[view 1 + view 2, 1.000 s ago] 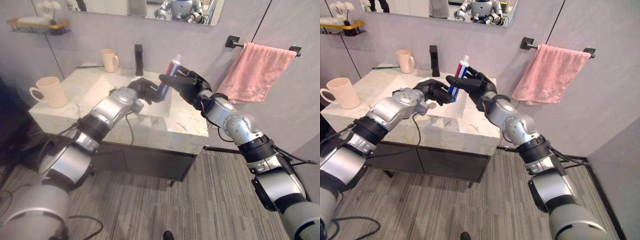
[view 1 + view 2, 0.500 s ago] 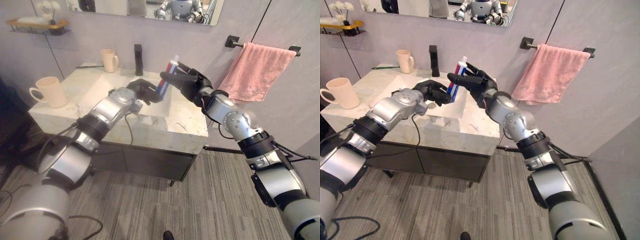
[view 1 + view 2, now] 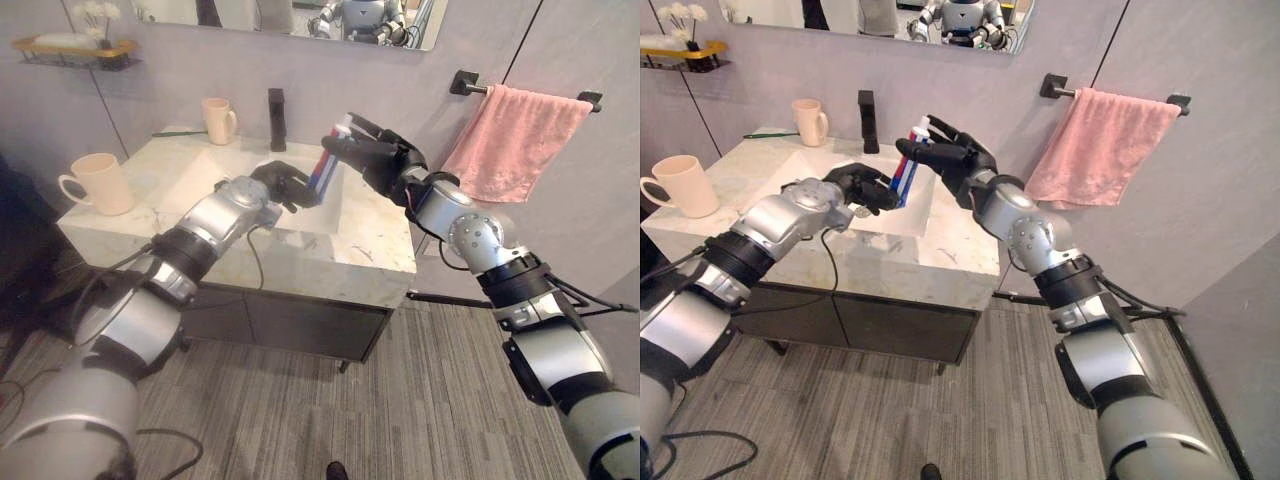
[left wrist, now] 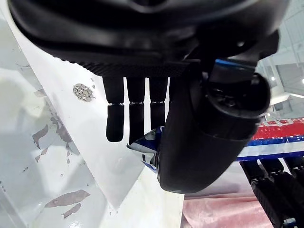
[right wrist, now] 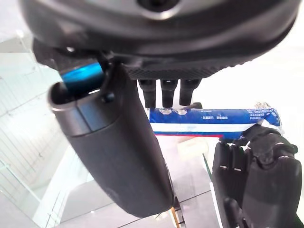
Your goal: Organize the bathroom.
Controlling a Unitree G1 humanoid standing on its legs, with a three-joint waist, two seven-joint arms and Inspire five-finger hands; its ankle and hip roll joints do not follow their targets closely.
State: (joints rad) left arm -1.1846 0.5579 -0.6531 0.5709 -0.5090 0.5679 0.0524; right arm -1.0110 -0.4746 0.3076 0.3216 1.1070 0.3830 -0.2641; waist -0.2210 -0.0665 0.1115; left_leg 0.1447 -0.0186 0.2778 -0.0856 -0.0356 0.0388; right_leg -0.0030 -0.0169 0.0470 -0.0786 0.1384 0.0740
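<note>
While over sink (image 3: 215, 170): toothpaste tube (image 3: 325, 167) btwn both hands, L (image 3: 290, 183) & R (image 3: 372, 157).

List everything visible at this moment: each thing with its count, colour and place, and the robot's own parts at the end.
White marble vanity counter: 1, with sunken basin, against the wall.
Black tap: 1, behind the basin.
Cream ceramic mugs: 2; one at the counter's front left corner, one at the back, left of the tap.
Green stick-like item: 1, lying beside the back mug.
Red, white and blue toothpaste tube: 1, above the basin, gripped by the left hand.
Pink towel: 1, on a black wall rail, right.
Wooden shelf: 1, upper left wall.
Mirror: 1, above the counter.
Left hand: dark, at the tube's lower end.
Right hand: dark, at the tube's upper part.
</note>
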